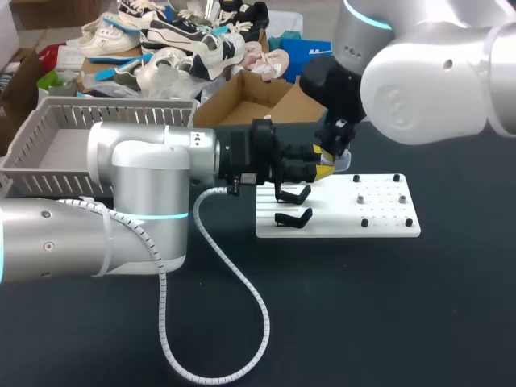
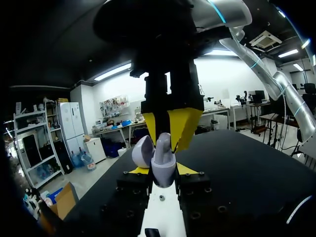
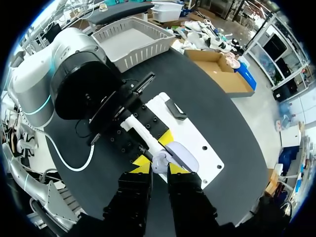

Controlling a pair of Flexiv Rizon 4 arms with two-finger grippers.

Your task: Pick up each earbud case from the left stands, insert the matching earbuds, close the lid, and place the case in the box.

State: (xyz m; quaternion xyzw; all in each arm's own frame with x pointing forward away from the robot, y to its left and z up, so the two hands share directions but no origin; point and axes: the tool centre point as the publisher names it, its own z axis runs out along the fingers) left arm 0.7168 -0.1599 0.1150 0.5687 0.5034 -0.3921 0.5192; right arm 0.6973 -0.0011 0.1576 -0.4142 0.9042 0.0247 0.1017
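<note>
At your far left, a grey basket sits on the table. Two black stands occupy the left end of the white board. The left gripper is clamped narrow on the earbud case and holds it, lid open, off the table by the board's far edge. The right gripper stands directly over the case. You cannot tell whether it grips.

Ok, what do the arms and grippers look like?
Both arms are rounded silver-grey segments with cyan light rings: left arm, right arm. Left gripper and right gripper are black with yellow tips. A ribbed white cable hangs from the left arm.
</note>
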